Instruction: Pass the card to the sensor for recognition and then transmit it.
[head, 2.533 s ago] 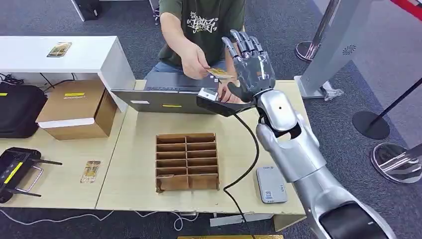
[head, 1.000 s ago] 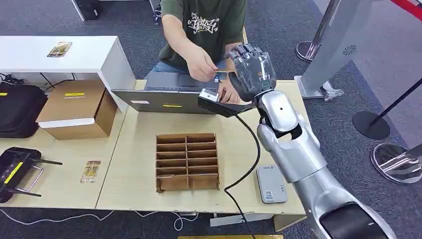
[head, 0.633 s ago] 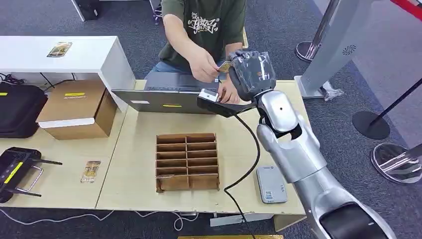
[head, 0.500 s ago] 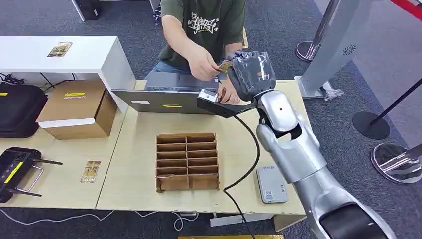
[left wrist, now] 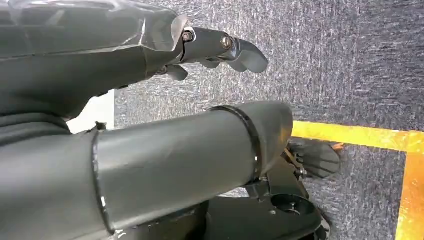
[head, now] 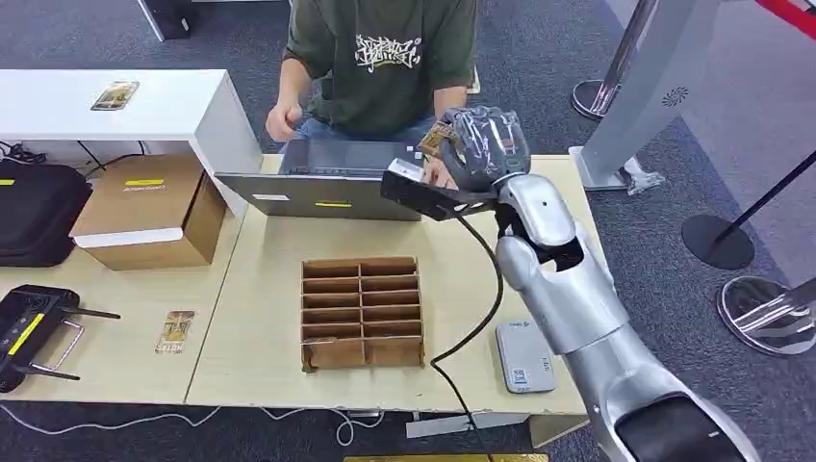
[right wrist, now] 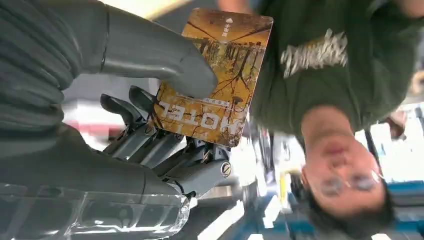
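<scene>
We hold the card (right wrist: 215, 75) pinched in our right hand (head: 481, 144) at the far table edge; carrying it near-right to the sensor (head: 525, 356), that shallow grip could slip.

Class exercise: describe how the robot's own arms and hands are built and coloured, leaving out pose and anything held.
The right arm is glossy silver, made of rounded shell segments with dark gaps at the joints. The right hand is dark grey with a thick grey thumb, darker jointed fingers with visible screws, and a grey ribbed cover. The left hand shows the same dark grey build.
</scene>
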`<action>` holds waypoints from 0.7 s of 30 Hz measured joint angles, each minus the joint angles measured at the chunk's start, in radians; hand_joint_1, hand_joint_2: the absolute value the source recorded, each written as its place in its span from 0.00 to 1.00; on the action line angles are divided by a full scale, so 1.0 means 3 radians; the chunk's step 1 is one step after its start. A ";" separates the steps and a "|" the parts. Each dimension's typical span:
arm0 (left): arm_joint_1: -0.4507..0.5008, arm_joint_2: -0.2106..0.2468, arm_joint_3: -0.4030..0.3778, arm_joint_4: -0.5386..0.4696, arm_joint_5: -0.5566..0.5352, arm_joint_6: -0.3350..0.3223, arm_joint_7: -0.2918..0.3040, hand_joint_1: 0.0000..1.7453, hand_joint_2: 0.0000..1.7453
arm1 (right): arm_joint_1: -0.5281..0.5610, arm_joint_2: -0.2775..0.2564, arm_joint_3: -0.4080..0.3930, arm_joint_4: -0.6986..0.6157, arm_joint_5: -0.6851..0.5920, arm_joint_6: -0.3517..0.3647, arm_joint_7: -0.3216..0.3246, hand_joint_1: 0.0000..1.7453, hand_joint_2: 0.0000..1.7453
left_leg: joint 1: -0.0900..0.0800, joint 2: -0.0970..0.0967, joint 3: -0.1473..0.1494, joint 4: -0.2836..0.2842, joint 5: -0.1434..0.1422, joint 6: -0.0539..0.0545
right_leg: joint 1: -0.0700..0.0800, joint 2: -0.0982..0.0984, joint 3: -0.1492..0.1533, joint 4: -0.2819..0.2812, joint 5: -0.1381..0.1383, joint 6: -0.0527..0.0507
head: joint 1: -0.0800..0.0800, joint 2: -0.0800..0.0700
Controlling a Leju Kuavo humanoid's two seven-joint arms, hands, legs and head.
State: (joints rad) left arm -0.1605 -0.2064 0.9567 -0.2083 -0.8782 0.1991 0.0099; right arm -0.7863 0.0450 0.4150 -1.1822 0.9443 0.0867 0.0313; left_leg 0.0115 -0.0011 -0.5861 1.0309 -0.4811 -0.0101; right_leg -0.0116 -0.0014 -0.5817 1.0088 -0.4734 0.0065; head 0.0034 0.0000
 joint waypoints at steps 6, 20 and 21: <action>0.0004 0.0004 0.0000 0.0000 0.0025 0.0004 0.0004 0.00 0.00 | 0.0058 0.0041 -0.0231 -0.0165 -0.0794 0.0155 0.0076 1.00 1.00 | 0.0000 0.0000 0.0000 0.0000 0.0000 0.0000 | 0.0000 0.0000 0.0000 0.0000 0.0000 0.0000 | 0.0001 0.0000; 0.0068 0.0031 0.0000 0.0000 0.0090 0.0005 -0.0010 0.00 0.00 | 0.0168 -0.0096 -0.0487 -0.0369 -0.1264 0.0134 0.0131 1.00 1.00 | 0.0000 0.0000 0.0001 0.0000 0.0000 0.0000 | 0.0000 0.0000 -0.0001 -0.0001 0.0000 0.0000 | 0.0000 0.0000; 0.0072 0.0032 0.0000 0.0000 0.0094 0.0005 -0.0010 0.00 0.00 | 0.0189 -0.0124 -0.0507 -0.0388 -0.1272 0.0124 0.0136 1.00 1.00 | 0.0000 0.0000 0.0001 0.0000 0.0000 0.0000 | 0.0000 0.0000 0.0000 -0.0001 0.0000 0.0000 | 0.0001 0.0000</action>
State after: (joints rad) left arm -0.1390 -0.1968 0.9567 -0.2083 -0.8499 0.2007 0.0069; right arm -0.7297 0.0080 0.2628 -1.2986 0.5627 0.1240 0.0721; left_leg 0.0114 -0.0012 -0.5859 1.0309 -0.4812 -0.0101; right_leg -0.0117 -0.0015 -0.5818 1.0085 -0.4735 0.0065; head 0.0038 0.0000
